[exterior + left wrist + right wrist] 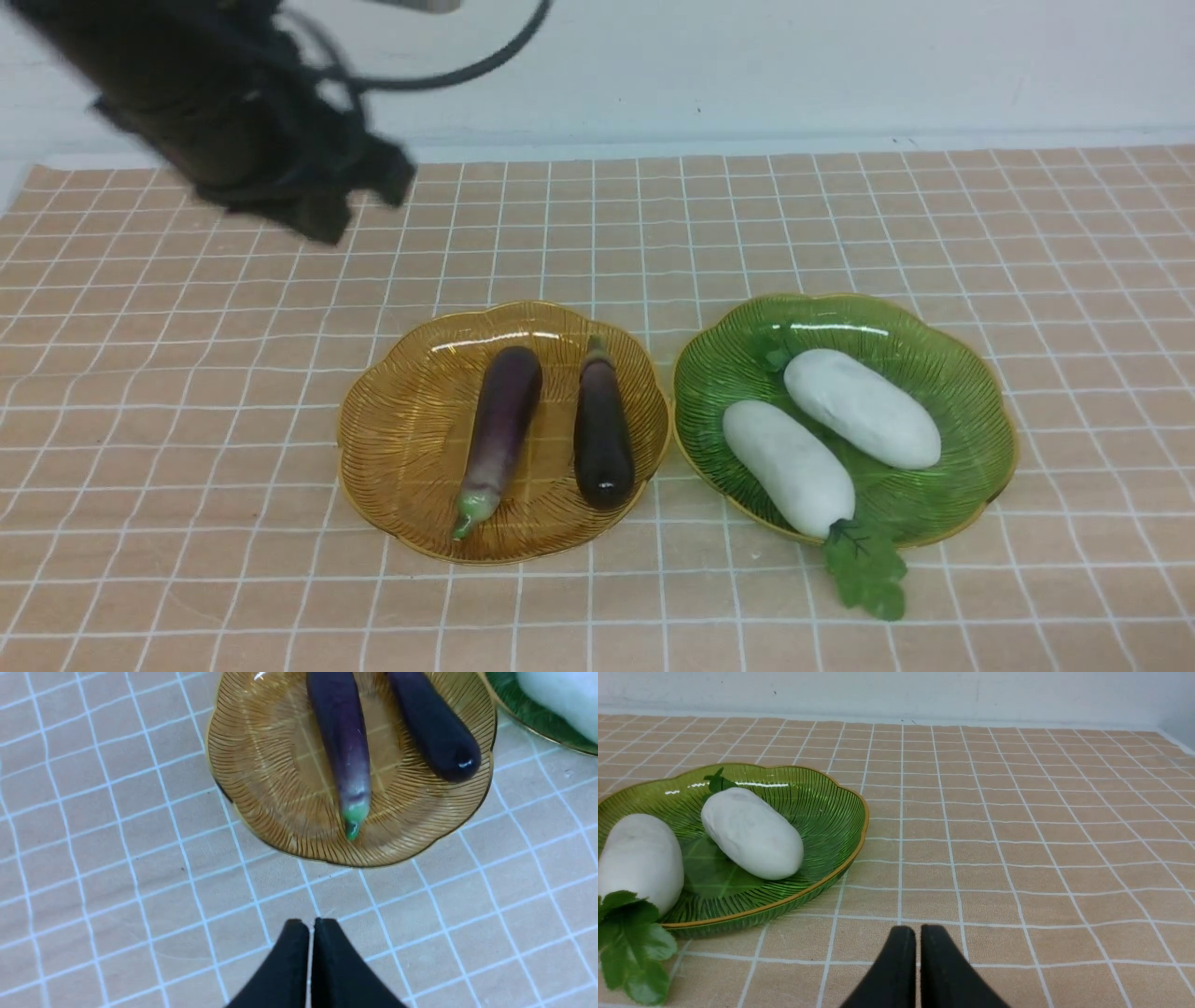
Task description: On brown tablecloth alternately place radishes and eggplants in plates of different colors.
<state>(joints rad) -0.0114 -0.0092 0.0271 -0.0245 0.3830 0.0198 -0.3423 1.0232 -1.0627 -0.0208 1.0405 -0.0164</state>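
On the tan-brown grid-lined tablecloth [187,420], the amber-yellow ribbed plate [401,439] holds the paler purple eggplant [502,420] and the darker purple eggplant [602,434]; to its right, the green ribbed plate [971,411] holds both white radishes [861,407]. Sorting looks finished, so the sensible step is retreating cleanly. The left gripper [311,926], jaws pressed together and empty, hangs above bare cloth, blurred in the front view, perhaps moving. The right gripper [911,933] is likewise closed and empty, right of the green plate.

Left arm [215,121]: raised, blurred in the front view, above the far-left part of the tablecloth [840,233]. Left gripper [310,926]: jaws pressed together, empty, above the cloth. Right gripper [917,933]: jaws together, empty, low over the cloth.
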